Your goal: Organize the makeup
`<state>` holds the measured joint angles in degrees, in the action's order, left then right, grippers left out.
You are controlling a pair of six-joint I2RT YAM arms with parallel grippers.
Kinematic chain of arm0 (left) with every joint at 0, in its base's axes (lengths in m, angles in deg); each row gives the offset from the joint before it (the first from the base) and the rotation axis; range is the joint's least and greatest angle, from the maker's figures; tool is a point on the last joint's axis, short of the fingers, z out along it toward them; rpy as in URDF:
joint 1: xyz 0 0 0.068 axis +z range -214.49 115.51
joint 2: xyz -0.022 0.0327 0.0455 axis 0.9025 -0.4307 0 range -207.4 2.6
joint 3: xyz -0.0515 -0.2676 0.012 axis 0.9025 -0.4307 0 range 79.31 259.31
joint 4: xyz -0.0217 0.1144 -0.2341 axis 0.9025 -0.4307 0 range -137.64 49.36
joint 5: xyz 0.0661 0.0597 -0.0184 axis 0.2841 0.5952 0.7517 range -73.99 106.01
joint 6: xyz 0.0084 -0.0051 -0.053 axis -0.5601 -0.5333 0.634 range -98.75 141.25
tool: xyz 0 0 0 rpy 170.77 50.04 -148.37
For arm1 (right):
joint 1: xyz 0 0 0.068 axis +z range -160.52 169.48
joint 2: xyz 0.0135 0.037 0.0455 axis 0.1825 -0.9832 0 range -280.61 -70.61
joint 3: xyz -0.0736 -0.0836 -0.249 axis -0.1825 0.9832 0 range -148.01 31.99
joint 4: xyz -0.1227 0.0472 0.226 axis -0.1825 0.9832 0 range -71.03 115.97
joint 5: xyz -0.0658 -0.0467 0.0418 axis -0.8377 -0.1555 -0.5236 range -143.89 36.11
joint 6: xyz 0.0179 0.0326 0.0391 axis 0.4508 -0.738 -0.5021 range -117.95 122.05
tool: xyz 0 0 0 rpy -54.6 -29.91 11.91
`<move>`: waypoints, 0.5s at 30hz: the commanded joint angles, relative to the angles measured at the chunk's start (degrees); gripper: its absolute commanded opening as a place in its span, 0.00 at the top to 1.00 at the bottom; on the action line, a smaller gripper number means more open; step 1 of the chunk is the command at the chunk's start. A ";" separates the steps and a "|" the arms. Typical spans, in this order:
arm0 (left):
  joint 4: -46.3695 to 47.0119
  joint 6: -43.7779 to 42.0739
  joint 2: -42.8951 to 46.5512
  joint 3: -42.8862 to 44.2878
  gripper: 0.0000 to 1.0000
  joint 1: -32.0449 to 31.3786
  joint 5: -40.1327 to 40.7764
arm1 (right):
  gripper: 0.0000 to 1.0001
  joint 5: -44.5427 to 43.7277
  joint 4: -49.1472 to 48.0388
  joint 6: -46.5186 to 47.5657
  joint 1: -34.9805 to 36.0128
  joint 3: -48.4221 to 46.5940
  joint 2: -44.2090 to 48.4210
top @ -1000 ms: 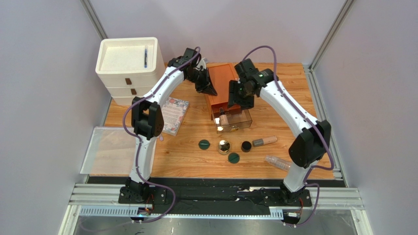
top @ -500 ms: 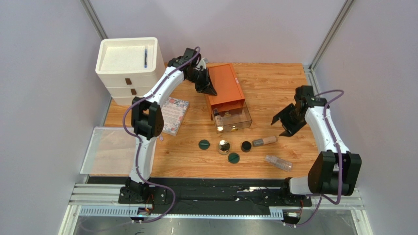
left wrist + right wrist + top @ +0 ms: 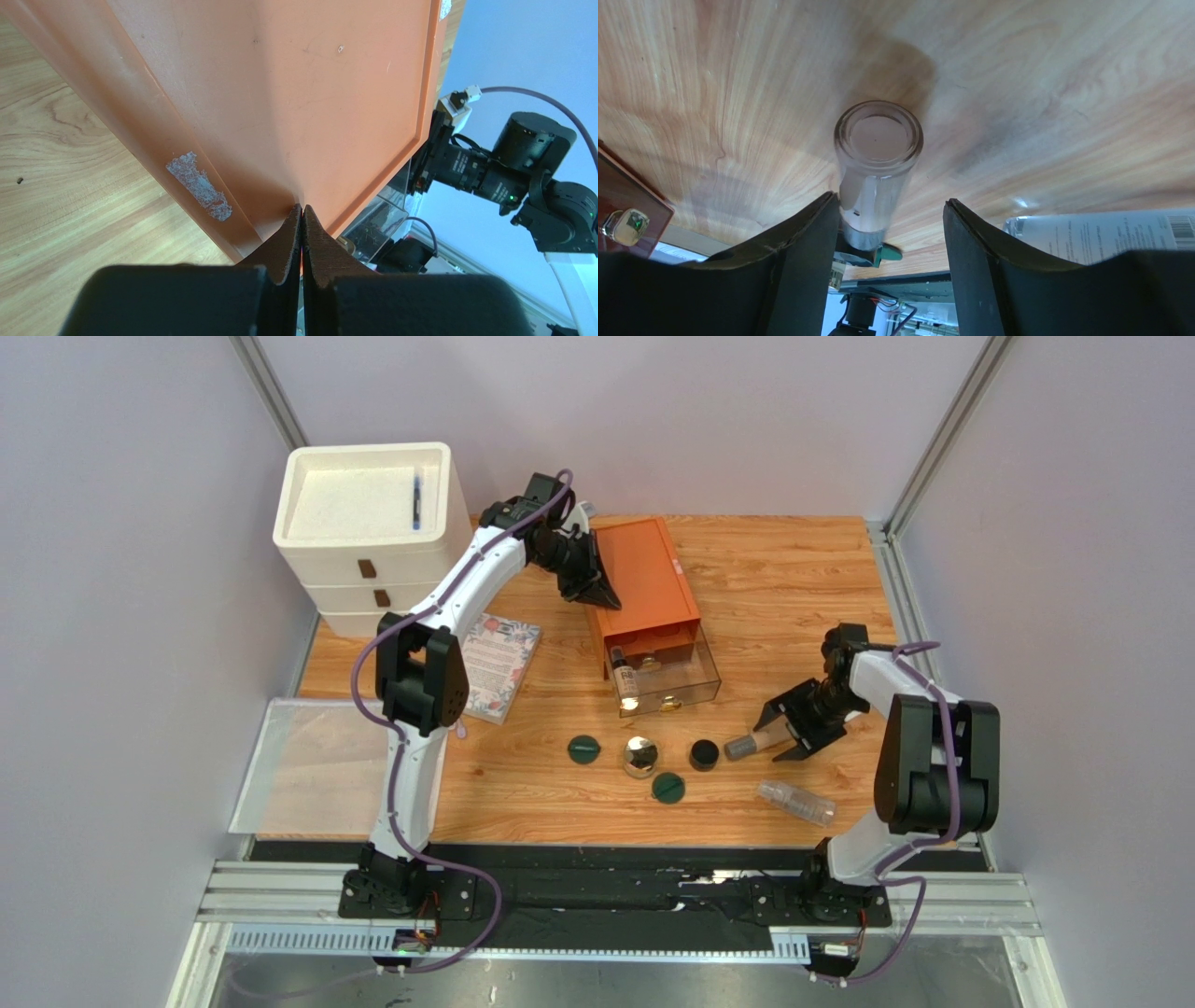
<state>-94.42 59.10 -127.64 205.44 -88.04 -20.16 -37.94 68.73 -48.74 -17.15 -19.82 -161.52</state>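
Observation:
My right gripper (image 3: 786, 732) is open and low on the table, its fingers either side of a beige dark-capped tube (image 3: 759, 741). In the right wrist view the tube (image 3: 878, 157) lies end-on between the open gripper (image 3: 889, 203), close to the left finger (image 3: 808, 245). The clear bottle (image 3: 795, 801) lies just beside it (image 3: 1102, 234). Two dark green compacts (image 3: 584, 748) (image 3: 668, 787), a gold-rimmed compact (image 3: 641, 755) and a black jar (image 3: 703, 753) sit mid-table. Another tube (image 3: 629, 672) lies in the clear drawer (image 3: 671, 682). My left gripper (image 3: 599, 590) is shut, its tips (image 3: 302, 210) against the orange-brown drawer box (image 3: 281, 84).
A white three-drawer unit (image 3: 368, 532) stands at the back left. A floral notebook (image 3: 498, 665) lies beside the left arm. A clear tray (image 3: 316, 763) sits at the left edge. The orange box (image 3: 643, 588) stands mid-back with its drawer pulled out toward me.
My right arm left the clear drawer, swung right and came down around the beige tube on the table. The left arm has not moved.

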 commanded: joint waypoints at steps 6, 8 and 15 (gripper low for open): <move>-0.89 -0.67 -1.07 0.17 1.00 -0.18 1.45 | 0.52 -0.92 -6.60 0.16 -0.40 -3.38 -9.36; -0.89 -0.58 -1.07 0.17 1.00 -0.27 1.53 | 1.00 -1.00 -7.48 0.16 -0.40 -3.30 -9.63; -1.24 -0.67 -1.25 0.96 1.00 -0.09 1.80 | 1.00 -5.47 -5.03 2.18 -1.36 -6.80 -4.46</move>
<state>-94.45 59.10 -127.64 205.44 -88.04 -20.11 -36.90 64.79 -48.30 -17.50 -23.32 -169.00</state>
